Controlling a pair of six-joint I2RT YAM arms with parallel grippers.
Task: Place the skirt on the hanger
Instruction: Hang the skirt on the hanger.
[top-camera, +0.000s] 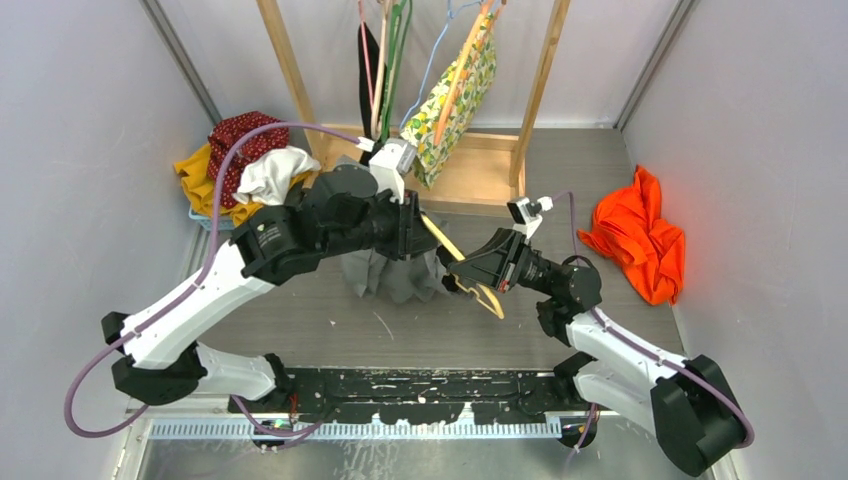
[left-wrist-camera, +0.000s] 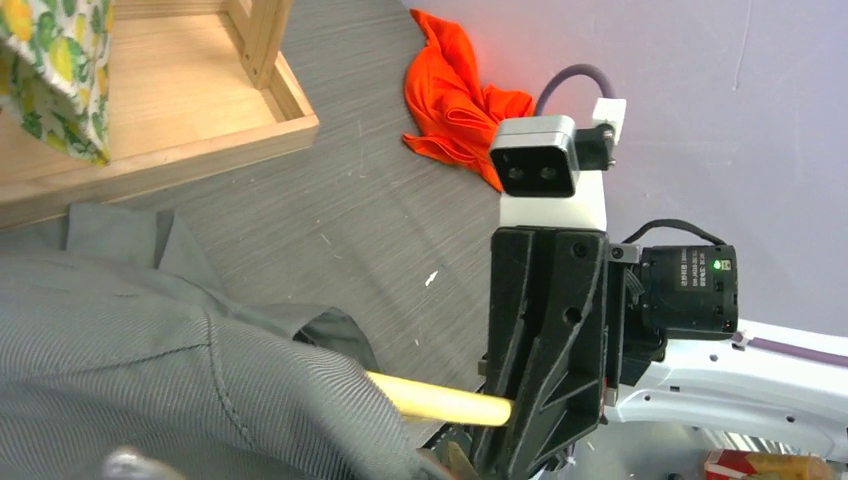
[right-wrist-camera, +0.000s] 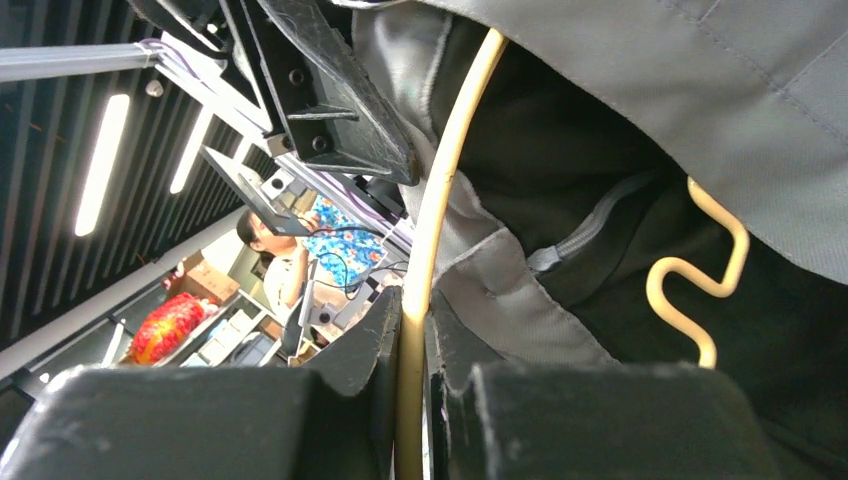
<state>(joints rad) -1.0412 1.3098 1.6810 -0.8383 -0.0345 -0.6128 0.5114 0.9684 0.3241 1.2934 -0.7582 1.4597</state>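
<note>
Near the middle of the desk (top-camera: 330, 320), just in front of the wooden rack (top-camera: 480, 175), the grey skirt (top-camera: 385, 272) hangs bunched between the two arms. The yellow hanger (top-camera: 447, 243) is threaded partly into it.

The main risk, as I judge it, is the skirt sliding off. In the left wrist view only a short length of the hanger (left-wrist-camera: 440, 402) shows, coming out of the cloth (left-wrist-camera: 150, 350). The waistband does not look seated across both shoulders. If the left tool (top-camera: 412, 228) lets go too soon, the cloth's weight could pull it down the sloping bar to the desk. A second risk is the hanger turning in its grip. The right tool (top-camera: 462, 270) pinches one thin bar, so a tug from the skirt could swing the hanger round. The two tools also sit very close together, so a careless move might knock them together.

The left arm reaches from the near left, elbow raised, with its wrist turned toward the skirt's far edge. Its tool is pressed against the fabric, and I cannot tell whether it is parted or closed, since its fingers hardly show. The right arm comes in low from the near right with its forearm angled left. Its tool (right-wrist-camera: 410, 330) is closed on the hanger's bar (right-wrist-camera: 425, 230), which rises between the fingers into the skirt (right-wrist-camera: 700, 80). A curled yellow part, probably a notch in the hanger's shoulder, shows beneath the cloth.
</note>
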